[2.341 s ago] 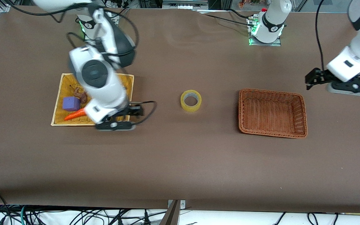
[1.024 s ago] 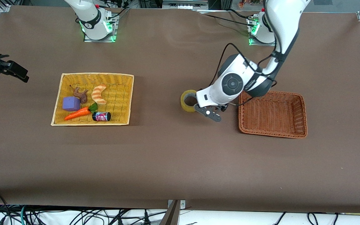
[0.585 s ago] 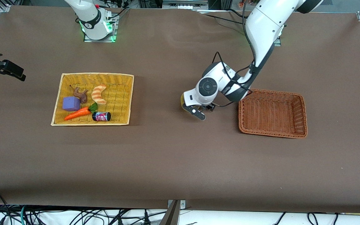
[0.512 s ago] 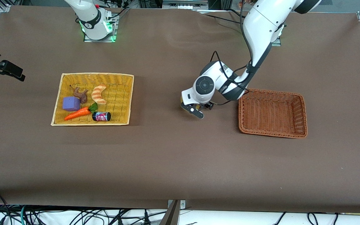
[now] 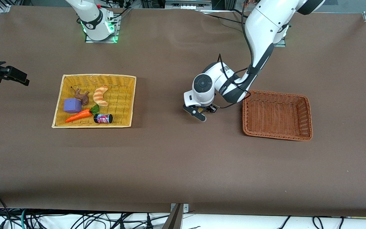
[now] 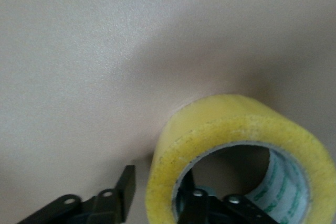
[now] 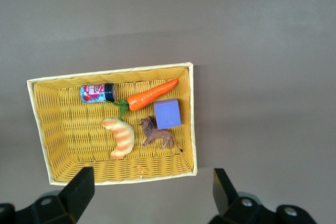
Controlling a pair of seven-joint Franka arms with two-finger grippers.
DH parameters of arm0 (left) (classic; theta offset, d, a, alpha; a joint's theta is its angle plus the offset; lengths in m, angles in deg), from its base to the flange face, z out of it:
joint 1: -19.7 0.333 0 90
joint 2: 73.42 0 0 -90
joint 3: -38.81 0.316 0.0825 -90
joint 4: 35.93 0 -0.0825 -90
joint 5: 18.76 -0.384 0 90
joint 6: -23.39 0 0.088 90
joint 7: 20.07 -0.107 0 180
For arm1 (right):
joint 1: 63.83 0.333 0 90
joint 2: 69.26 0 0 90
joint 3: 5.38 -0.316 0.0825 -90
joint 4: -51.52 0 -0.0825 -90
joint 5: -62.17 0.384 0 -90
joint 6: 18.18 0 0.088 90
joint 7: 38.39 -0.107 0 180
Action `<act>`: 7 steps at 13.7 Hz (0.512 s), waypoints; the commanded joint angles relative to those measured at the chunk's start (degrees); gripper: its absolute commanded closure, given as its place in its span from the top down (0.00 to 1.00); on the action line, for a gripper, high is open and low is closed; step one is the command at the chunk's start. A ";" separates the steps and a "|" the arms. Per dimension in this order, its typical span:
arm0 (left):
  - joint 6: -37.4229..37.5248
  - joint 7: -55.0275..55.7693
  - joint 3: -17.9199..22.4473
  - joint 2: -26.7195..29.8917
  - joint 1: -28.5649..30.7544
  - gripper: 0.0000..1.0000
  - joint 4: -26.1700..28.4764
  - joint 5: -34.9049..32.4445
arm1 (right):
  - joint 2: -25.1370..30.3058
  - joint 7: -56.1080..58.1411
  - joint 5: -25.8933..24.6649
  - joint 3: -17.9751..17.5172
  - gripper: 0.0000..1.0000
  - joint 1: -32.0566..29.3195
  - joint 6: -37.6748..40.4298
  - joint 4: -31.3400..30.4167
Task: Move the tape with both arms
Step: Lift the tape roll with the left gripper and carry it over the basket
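Note:
The tape (image 6: 231,124), a yellowish ring, lies flat on the brown table between the two baskets. In the front view it is hidden under the left wrist. My left gripper (image 5: 198,113) is down at the tape, and in the left wrist view (image 6: 160,187) it is open. Its jaws straddle the ring's wall: one finger (image 6: 126,182) is outside, with a small gap to the wall, and the other is inside the hole. My right gripper (image 5: 10,74) is open and empty (image 7: 152,182), held high over the right arm's end of the table.
A yellow wicker basket (image 5: 131,95) toward the right arm's end holds a croissant toy (image 5: 100,95), a purple block (image 5: 72,105), a carrot, a small can and a brown animal figure. It also shows in the right wrist view (image 7: 191,124). An empty brown wicker basket (image 5: 276,136) stands toward the left arm's end.
The left arm has swung in from its end of the table and come down over the tape. The right arm has moved from the yellow basket out toward the table's edge.

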 commanded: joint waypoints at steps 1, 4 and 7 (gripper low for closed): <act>4.46 -0.58 0.06 2.36 0.71 0.00 -1.69 -1.66 | -0.36 0.83 1.04 0.19 1.00 -0.16 0.49 1.12; 16.93 -4.16 -0.02 9.73 2.82 0.00 -1.78 -1.83 | -0.89 0.65 0.86 -0.42 1.00 0.10 0.57 1.38; 27.65 -23.18 -0.90 14.49 11.14 0.00 -1.78 -0.26 | -0.97 0.83 0.86 -0.34 1.00 0.10 0.58 1.91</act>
